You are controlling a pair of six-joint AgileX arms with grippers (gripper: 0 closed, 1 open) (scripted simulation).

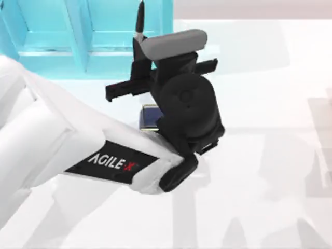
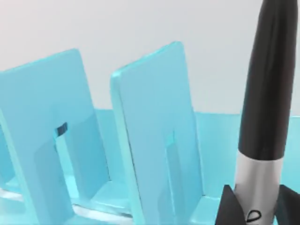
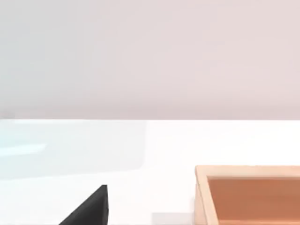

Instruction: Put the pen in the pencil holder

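My left gripper (image 1: 138, 45) is shut on the pen (image 1: 140, 19), a slim black stick with a pale silver band, whose free end points toward the turquoise shelf. In the left wrist view the pen (image 2: 268, 93) rises from between the two black fingertips (image 2: 228, 208) of the gripper (image 2: 255, 214). The blue pencil holder (image 1: 150, 116) peeks out from under the left wrist, mostly hidden by the arm. One black fingertip (image 3: 90, 209) of my right gripper shows in the right wrist view, with nothing seen on it.
A large turquoise shelf unit (image 1: 78, 36) with upright dividers (image 2: 150, 140) stands along the far left of the table. A shallow wooden tray (image 3: 201, 192) lies on the white table in front of the right wrist.
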